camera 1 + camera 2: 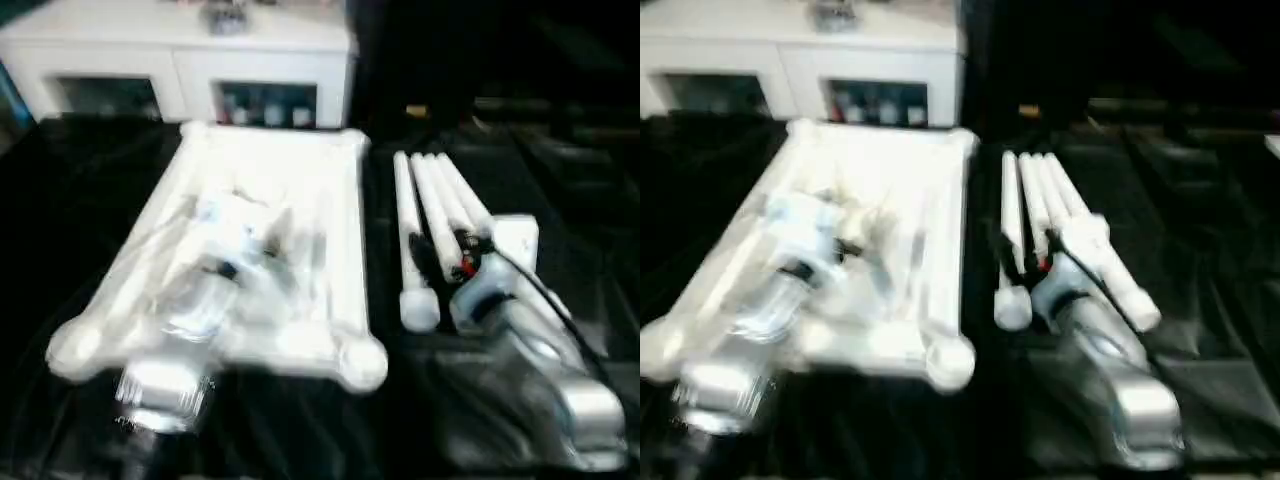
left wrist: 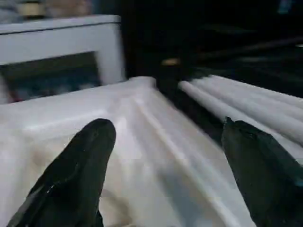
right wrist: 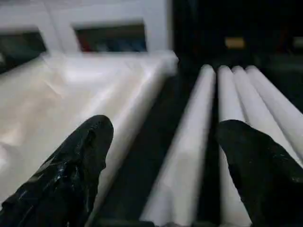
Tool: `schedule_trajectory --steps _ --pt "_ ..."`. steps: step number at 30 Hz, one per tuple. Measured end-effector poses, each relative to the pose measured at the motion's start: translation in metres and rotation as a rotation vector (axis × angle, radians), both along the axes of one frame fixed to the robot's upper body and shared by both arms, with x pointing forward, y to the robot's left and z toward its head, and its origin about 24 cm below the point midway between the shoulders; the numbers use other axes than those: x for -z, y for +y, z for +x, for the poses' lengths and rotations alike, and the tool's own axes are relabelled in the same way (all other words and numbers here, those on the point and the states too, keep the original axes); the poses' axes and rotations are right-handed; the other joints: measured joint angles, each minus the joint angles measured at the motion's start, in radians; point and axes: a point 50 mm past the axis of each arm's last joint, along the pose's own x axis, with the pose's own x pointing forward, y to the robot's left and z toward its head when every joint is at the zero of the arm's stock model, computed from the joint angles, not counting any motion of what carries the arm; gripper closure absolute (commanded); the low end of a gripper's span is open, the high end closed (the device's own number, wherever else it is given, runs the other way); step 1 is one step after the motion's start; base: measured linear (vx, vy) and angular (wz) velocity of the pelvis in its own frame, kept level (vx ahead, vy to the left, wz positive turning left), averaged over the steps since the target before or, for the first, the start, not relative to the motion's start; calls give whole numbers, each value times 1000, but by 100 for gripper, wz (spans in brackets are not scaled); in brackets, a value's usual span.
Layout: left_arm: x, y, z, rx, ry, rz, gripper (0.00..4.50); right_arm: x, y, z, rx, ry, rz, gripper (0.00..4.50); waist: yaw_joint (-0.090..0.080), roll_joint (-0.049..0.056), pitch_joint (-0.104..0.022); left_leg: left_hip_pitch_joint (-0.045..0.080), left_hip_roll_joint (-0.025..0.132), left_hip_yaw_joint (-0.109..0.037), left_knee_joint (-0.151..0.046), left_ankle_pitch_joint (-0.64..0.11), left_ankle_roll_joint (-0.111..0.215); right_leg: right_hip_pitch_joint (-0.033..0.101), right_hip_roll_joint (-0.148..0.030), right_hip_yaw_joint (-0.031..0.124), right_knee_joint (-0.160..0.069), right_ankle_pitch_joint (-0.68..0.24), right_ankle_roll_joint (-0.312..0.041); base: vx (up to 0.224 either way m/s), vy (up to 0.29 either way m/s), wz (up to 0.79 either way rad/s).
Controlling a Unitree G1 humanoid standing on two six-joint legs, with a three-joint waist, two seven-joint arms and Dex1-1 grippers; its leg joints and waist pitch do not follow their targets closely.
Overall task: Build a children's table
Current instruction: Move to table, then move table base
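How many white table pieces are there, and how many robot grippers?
Tabletop: 1
Legs: 4, lying side by side on the black cloth to the tabletop's right
Grippers: 2, the left gripper over the tabletop and the right gripper over the legs, both open and holding nothing
Total: 7

You see the white rectangular tabletop [image 1: 300, 200] lying flat on the black surface, underside up, with round sockets at its corners. Just beside it on your right, apart from it, four long tapered white legs [image 1: 425, 215] lie bundled side by side.
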Motion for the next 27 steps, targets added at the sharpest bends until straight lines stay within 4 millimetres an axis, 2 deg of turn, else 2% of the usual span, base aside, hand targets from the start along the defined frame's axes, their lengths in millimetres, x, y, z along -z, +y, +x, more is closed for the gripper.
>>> schedule_trajectory --steps 1,2,3,4,5,6,8,9,10,11,13,14,16,19,22,26,27 --pt "1 3 -1 -1 3 14 44 -2 2 0 -34 -10 -6 55 -4 4 -1 -11 -4 -26 -29 10 -15 3 -8 -14 -9 6 3 43 32 -55" --pt "1 5 -2 0 5 22 44 -4 4 0 -59 -18 -12 55 -3 17 -2 -9 8 -44 -64 21 -33 8 -7 -35 -18 11 3 -80 9 -33" --pt "1 6 -3 6 8 29 44 -7 5 1 -89 -28 -19 55 -2 39 0 0 30 -62 -110 31 -51 17 -4 -66 -28 17 4 -74 125 -19" --pt "5 9 -4 14 25 46 44 -6 7 -1 -130 -25 -11 55 -5 57 8 -1 47 -63 -107 41 -52 41 -7 -95 -51 24 -7 -74 125 -19" --pt "7 12 -6 19 39 60 44 -5 11 -2 -163 -20 -6 55 -13 65 11 2 51 -63 -108 38 -53 50 -4 -104 -57 26 -22 -32 198 -8" --pt "9 17 -6 36 52 94 44 -5 16 -4 -230 -21 -4 55 -25 72 14 1 55 -63 -109 39 -39 63 -6 -108 -62 17 -46 -51 148 13" --pt "13 24 -7 102 76 164 44 -7 15 -5 -328 -24 -35 55 -27 71 14 1 54 -56 -108 45 -30 77 -10 -110 -68 12 -48 -55 127 14" --pt "15 24 -7 129 88 184 44 -8 13 -6 -352 -26 -48 55 -27 68 14 1 54 -48 -107 46 -29 79 -17 -111 -70 13 -45 -67 59 12" --pt "18 23 -6 186 110 213 44 -9 9 -6 -396 -20 -65 55 -27 59 14 4 56 -35 -109 46 -29 82 -27 -111 -67 10 -36 -67 59 12" --pt "20 21 -6 236 127 235 44 -9 7 -5 -427 -15 -76 55 -27 57 17 6 57 -24 -112 46 -29 82 -32 -108 -65 2 -22 -67 14 19" --pt "24 13 -7 341 150 260 44 -12 5 -4 -473 -19 -96 55 -27 50 23 13 57 2 -134 46 -29 80 -44 -100 -67 -10 -4 -65 -8 16" --pt "24 12 -7 382 154 272 44 -13 5 -3 -495 -23 -105 55 -27 47 25 13 59 10 -140 46 -29 78 -48 -100 -67 -10 -3 -56 -24 11" --pt "24 13 -4 456 161 295 17 -12 2 -3 -545 -16 -133 53 -24 43 25 12 61 16 -147 50 -30 73 -50 -102 -65 -10 -4 0 0 0" --pt "24 20 6 539 206 349 3 -13 -3 -4 -631 8 -173 53 -14 42 26 11 72 26 -157 79 -27 67 -49 -105 -58 -8 -5 0 0 0" --pt "31 19 12 613 277 416 3 -15 -4 -7 -724 24 -194 53 -4 42 26 14 82 38 -159 81 -30 66 -47 -105 -56 -8 -5 0 0 0" --pt "46 23 19 665 390 467 3 -15 -9 -11 -808 69 -233 53 1 43 26 14 93 46 -160 91 -34 65 -41 -104 -52 -2 -14 0 0 0" --pt "48 24 20 673 412 472 19 -15 -10 -12 -815 75 -236 53 1 42 26 14 93 47 -160 92 -34 65 -41 -104 -50 -2 -14 0 0 0"
